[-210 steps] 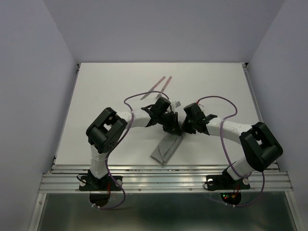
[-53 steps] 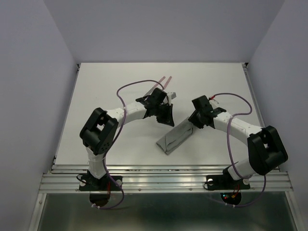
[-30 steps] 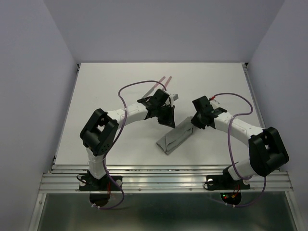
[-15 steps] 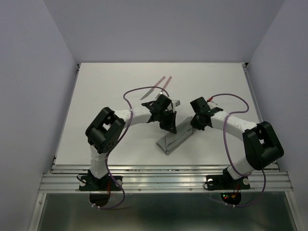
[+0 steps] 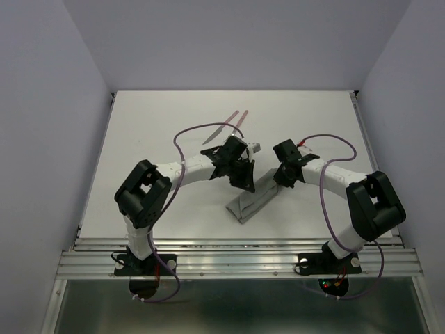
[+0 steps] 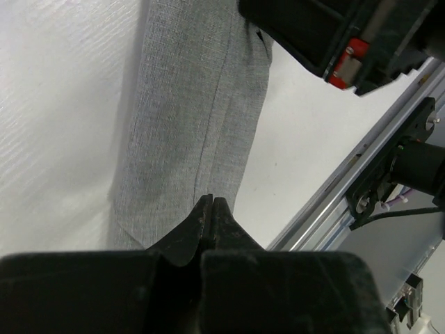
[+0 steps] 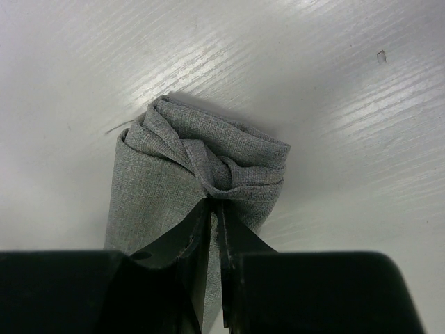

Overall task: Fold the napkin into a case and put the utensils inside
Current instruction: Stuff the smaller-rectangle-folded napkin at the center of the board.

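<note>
The napkin [image 5: 252,200] lies on the white table as a narrow, long grey case, slanting from near left to far right. My left gripper [image 5: 245,182] is shut, its tips just over the cloth's left side; in the left wrist view the gripper [image 6: 211,200] hovers over the flat strip [image 6: 195,104] with nothing seen between the jaws. My right gripper [image 5: 278,182] is at the far end, where the right wrist view shows the gripper [image 7: 214,203] shut on a bunched fold of the napkin [image 7: 174,181]. The pink-handled utensils [image 5: 231,117] lie side by side further back, apart from both grippers.
The right arm's black wrist [image 6: 334,35] fills the upper right of the left wrist view, close to the napkin's far end. The metal rail [image 5: 236,263] runs along the table's near edge. Purple cables [image 5: 201,129] loop over each arm.
The left gripper stayed near the napkin's left side. The right gripper stayed at the napkin's far end. The napkin now lies more slanted than seven seconds ago.
</note>
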Controlling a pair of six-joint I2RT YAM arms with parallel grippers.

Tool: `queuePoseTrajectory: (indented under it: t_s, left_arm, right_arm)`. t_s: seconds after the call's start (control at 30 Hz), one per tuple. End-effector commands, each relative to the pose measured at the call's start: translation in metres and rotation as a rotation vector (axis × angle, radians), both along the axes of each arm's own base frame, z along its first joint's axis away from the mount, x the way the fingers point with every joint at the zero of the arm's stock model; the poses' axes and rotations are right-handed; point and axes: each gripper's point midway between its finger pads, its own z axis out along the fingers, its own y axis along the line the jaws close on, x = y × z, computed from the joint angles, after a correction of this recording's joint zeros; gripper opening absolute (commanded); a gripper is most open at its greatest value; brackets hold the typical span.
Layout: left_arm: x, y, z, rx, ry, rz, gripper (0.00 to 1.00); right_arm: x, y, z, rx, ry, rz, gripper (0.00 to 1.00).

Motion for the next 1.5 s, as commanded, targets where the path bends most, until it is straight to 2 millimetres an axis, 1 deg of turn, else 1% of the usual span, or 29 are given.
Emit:
queuePoseTrajectory:
  t_s: [0.0,0.03,0.1,0.13,0.2,0.33,0.43,0.53,0.63,0.7,0.8,0.83,0.87,0.9,0.93,0.97,1.03,1.1,1.13,1.17,1.2,1.23,1.3,1.33,1.37,1.4,1.43,1.47]
  left_arm:
    - [-0.005,0.014,0.020,0.001,-0.049,0.023,0.00]
    - [-0.009,0.020,0.018,0.012,-0.046,0.031,0.00]
    - [-0.014,0.025,0.015,0.014,-0.039,0.034,0.00]
    - [-0.019,0.030,0.010,0.026,-0.023,0.035,0.00]
    - [-0.024,0.033,0.009,0.024,-0.012,0.038,0.00]
    - [-0.038,0.041,-0.009,0.042,0.041,0.039,0.00]
    - [-0.044,0.042,-0.022,0.047,0.072,0.036,0.00]
    - [-0.047,0.034,-0.035,0.045,0.093,0.019,0.00]
    - [-0.050,0.027,-0.043,0.047,0.112,0.006,0.00]
    - [-0.051,0.025,-0.044,0.046,0.114,0.000,0.00]
    - [-0.050,0.027,-0.035,0.046,0.096,0.002,0.00]
    - [-0.048,0.027,-0.029,0.041,0.081,0.002,0.00]
    - [-0.047,0.030,-0.019,0.048,0.056,0.007,0.00]
    - [-0.042,0.029,-0.010,0.041,0.031,0.014,0.00]
    - [-0.042,0.028,-0.001,0.031,0.019,0.010,0.00]
    - [-0.040,0.030,0.010,0.027,-0.005,0.015,0.00]
    - [-0.033,0.027,0.032,0.005,-0.054,0.025,0.00]
    - [-0.033,0.027,0.041,0.013,-0.079,0.025,0.00]
    - [-0.029,0.024,0.048,0.009,-0.100,0.030,0.00]
    - [-0.026,0.026,0.049,0.026,-0.119,0.044,0.00]
    - [-0.024,0.023,0.053,0.029,-0.137,0.042,0.00]
    - [-0.020,0.023,0.048,0.055,-0.149,0.056,0.00]
    - [-0.019,0.023,0.044,0.081,-0.151,0.053,0.00]
    - [-0.017,0.019,0.046,0.084,-0.162,0.051,0.00]
    - [-0.013,0.019,0.043,0.106,-0.175,0.062,0.00]
    - [-0.011,0.016,0.047,0.110,-0.189,0.067,0.04]
    - [-0.009,0.015,0.045,0.135,-0.212,0.075,0.14]
    - [-0.008,0.017,0.044,0.158,-0.223,0.082,0.20]
  right_arm:
    - [0.002,-0.003,-0.006,-0.009,-0.004,-0.008,0.15]
    - [0.002,-0.003,-0.005,-0.009,-0.006,-0.008,0.15]
    - [0.002,-0.003,-0.006,-0.008,-0.003,-0.009,0.15]
    - [0.002,-0.003,-0.007,-0.006,-0.002,-0.009,0.15]
    - [0.003,-0.002,-0.006,-0.002,-0.007,-0.009,0.15]
    - [0.004,-0.001,-0.004,0.000,-0.009,-0.008,0.15]
    - [0.004,0.000,-0.003,0.004,-0.011,-0.007,0.15]
    - [0.004,0.000,-0.002,0.006,-0.012,-0.008,0.15]
    - [0.002,0.000,-0.004,0.009,-0.006,-0.014,0.15]
    - [0.000,-0.001,-0.006,0.010,0.001,-0.014,0.15]
    - [-0.002,-0.002,-0.007,0.008,0.002,-0.012,0.15]
    - [-0.001,-0.002,-0.006,0.008,-0.001,-0.012,0.15]
    - [-0.002,-0.002,-0.006,0.005,0.000,-0.011,0.15]
    - [-0.002,-0.002,-0.005,0.007,-0.002,-0.009,0.15]
    - [-0.001,-0.001,-0.004,0.010,-0.004,-0.008,0.15]
    - [0.000,-0.001,-0.003,0.012,-0.008,-0.006,0.15]
    - [0.000,-0.001,-0.001,0.013,-0.007,-0.004,0.16]
    - [0.002,0.002,0.009,0.026,-0.026,-0.002,0.17]
    - [0.002,0.002,0.012,0.031,-0.032,-0.002,0.18]
    - [0.004,0.003,0.019,0.039,-0.045,-0.001,0.21]
    - [0.006,0.004,0.029,0.049,-0.071,-0.002,0.22]
    - [0.005,0.003,0.034,0.048,-0.074,-0.001,0.24]
    - [0.008,0.002,0.048,0.052,-0.106,-0.004,0.27]
    - [0.006,0.000,0.053,0.044,-0.107,0.001,0.29]
    - [0.007,-0.001,0.062,0.045,-0.129,0.001,0.33]
    - [0.008,-0.004,0.068,0.035,-0.144,-0.003,0.35]
    - [0.005,-0.012,0.073,0.019,-0.150,-0.011,0.39]
    - [0.003,-0.016,0.075,0.003,-0.155,-0.016,0.41]
